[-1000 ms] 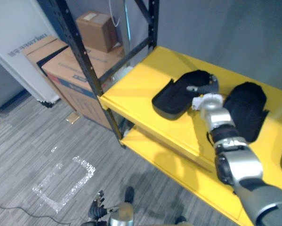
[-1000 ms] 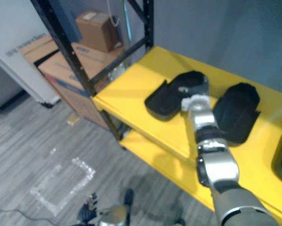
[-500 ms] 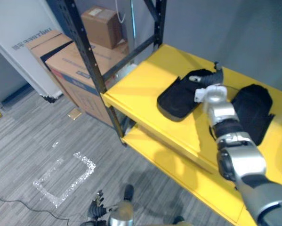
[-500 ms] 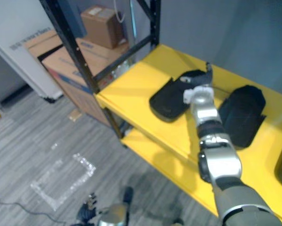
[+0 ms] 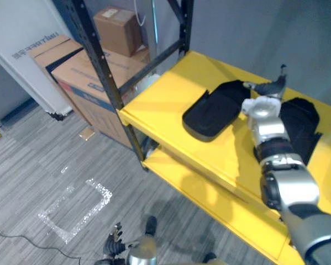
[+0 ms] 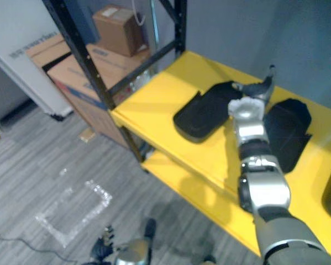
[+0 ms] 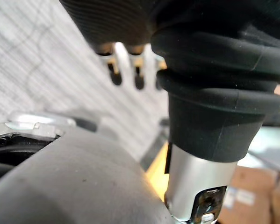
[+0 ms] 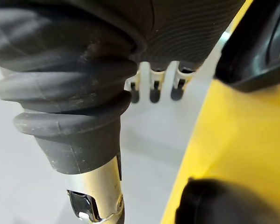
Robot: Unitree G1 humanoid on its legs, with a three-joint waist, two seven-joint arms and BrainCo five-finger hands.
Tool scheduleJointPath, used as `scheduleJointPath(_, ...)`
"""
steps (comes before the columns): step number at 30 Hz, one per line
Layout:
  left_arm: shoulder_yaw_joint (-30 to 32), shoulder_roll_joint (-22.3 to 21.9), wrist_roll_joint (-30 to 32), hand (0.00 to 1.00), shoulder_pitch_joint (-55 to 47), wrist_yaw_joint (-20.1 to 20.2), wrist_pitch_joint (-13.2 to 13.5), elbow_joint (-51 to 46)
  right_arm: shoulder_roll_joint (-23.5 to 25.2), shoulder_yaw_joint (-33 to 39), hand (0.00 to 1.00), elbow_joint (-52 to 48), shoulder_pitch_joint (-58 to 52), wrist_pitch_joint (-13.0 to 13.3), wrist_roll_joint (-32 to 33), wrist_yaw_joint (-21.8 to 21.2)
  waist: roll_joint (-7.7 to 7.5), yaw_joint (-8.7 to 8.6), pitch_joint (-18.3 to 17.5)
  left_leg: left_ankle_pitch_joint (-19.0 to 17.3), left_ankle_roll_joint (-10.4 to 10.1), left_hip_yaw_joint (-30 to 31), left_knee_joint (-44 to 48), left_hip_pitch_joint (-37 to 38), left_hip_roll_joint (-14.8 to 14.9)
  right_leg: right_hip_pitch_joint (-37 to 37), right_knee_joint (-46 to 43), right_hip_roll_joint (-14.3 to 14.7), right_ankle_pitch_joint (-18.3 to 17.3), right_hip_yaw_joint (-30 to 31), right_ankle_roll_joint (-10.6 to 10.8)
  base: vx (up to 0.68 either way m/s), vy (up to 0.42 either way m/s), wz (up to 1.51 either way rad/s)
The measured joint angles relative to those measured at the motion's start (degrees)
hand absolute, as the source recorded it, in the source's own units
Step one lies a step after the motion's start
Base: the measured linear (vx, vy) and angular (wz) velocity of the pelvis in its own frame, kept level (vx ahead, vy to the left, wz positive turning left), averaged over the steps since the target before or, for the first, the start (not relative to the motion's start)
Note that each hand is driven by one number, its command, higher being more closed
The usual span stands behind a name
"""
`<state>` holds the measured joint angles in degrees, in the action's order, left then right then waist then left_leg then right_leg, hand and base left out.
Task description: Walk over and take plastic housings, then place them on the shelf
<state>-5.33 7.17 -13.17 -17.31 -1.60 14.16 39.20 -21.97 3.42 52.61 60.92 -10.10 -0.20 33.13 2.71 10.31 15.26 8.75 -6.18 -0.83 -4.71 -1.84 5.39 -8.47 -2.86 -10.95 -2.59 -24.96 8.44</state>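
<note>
Hovering above the top board of the yellow shelf, the right hand sits between two black plastic housings, its fingers straight and spread, gripping nothing. The first housing lies flat on the shelf toward its black corner post. The second housing lies further along the same board, apart from the first. The left hand hangs low, well off the shelf, fingers loose and empty. Likely step: release finished, this piece placed. The next move probably calls for drawing the right arm back off the shelf without nudging either housing, then walking off for more.
</note>
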Motion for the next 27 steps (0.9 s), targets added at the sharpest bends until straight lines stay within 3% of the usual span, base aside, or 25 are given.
scheduleJointPath(7, -0.49, -0.27, 0.01, 0.0, 0.48, 0.1, -0.41, 0.12, -0.67, -0.07, 0.0, 1.65, 0.18, -1.51, 1.74, -5.98, 0.87, 0.0, 0.47, 0.0, 0.0, -0.53, -0.01, 0.36, 0.26, 0.6, -1.41, -0.12, -0.72, 0.6, -0.11, -0.02, -0.013, -0.04)
scheduleJointPath(12, -0.54, -0.29, -0.37, 0.0, 0.52, 0.31, -0.5, 0.21, -1.08, -0.03, 0.0, 4.04, 0.19, -1.67, 2.83, -12.1, 1.0, 0.0, 0.55, -0.02, -0.01, -1.14, -0.01, 0.63, 0.25, 0.92, -1.91, -0.32, -0.9, 1.28, -0.07, 0.0, -0.011, -0.05)
scheduleJointPath(17, -0.58, -0.36, -0.41, 0.0, 0.73, 0.62, -0.99, 0.16, -1.26, 0.0, 0.0, 7.22, 0.22, -3.66, 2.85, -18.33, 1.25, 0.08, 0.72, -0.01, -0.01, -1.08, 0.0, 0.41, 0.17, 1.66, -3.26, -0.69, -1.47, 1.29, -0.1, 0.0, 0.0, 0.0)
scheduleJointPath(27, -1.68, -0.02, -0.5, 0.0, 1.49, 0.63, -2.17, -0.03, -1.76, 0.44, 0.0, 9.25, 2.18, -3.75, 2.91, -22.11, 1.79, 0.21, 1.32, 0.06, 0.05, -0.88, 0.01, 0.09, -0.04, 2.59, -5.12, -1.27, -2.53, 1.24, -0.01, 0.0, -0.003, 0.01)
